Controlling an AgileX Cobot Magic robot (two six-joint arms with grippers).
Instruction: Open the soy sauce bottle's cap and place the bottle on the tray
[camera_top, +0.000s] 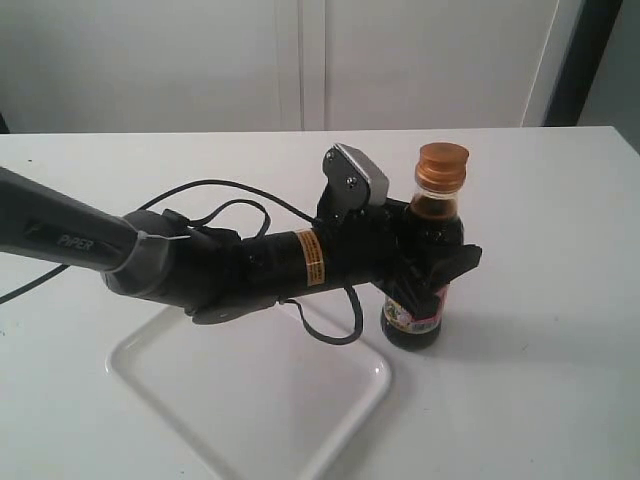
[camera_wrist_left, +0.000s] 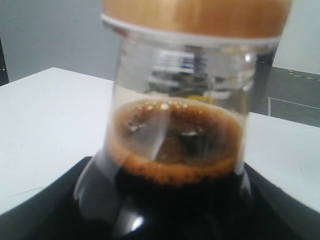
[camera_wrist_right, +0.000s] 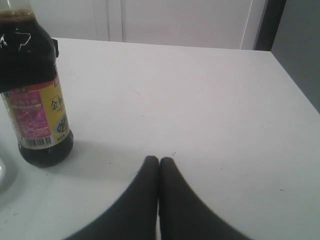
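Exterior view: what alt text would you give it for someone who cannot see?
A black robot gripper holds a soy sauce bottle upright on a white table, its orange-brown cap closed. A white tray lies just beside it.

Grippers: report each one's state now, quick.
Left gripper: closed on the soy sauce bottle, standing on the table.
Right gripper: shut, holding nothing.
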